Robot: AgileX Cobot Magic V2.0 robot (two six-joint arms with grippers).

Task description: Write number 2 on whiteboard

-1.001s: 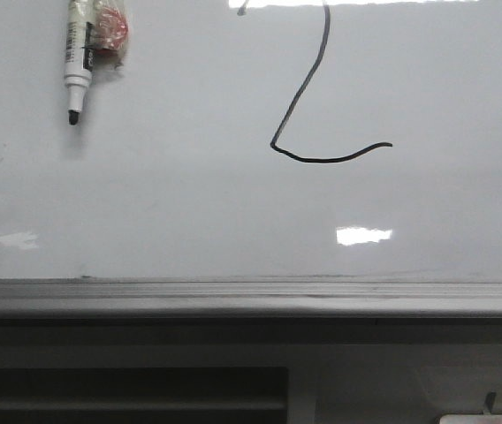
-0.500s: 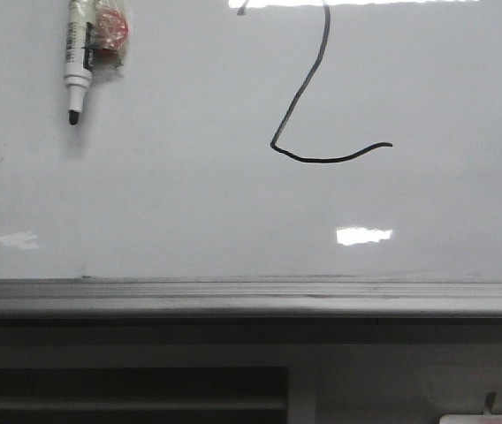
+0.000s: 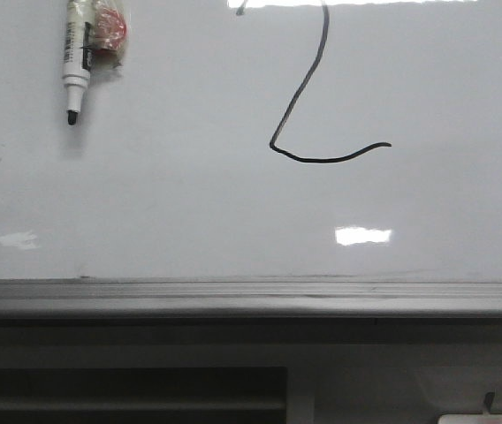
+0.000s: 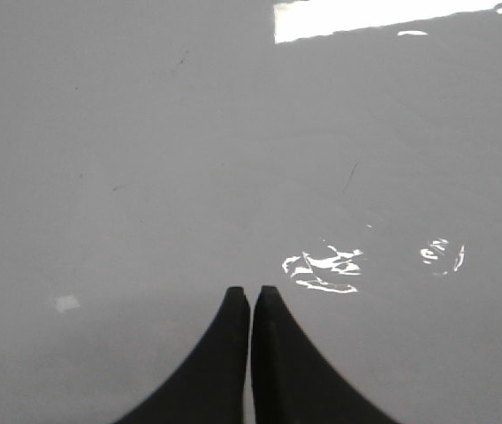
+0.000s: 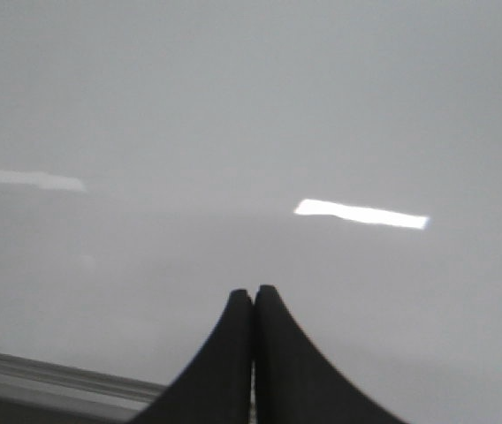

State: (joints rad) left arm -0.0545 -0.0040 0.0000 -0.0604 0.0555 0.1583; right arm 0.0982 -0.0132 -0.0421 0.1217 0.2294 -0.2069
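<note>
front cam faces whiteboard (image 3: 163, 203) close-up, both wrist cams look onto same board

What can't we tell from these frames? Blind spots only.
- Top of the number 2: cut off by the front view's upper edge and washed out by glare.
- Marker pen: cap end cut off; label print too small. The red item beside it is unidentifiable.
- Left gripper and right gripper: absent from front view; wrist views show only fingertips against whiteboard, so their position is unclear.
</note>
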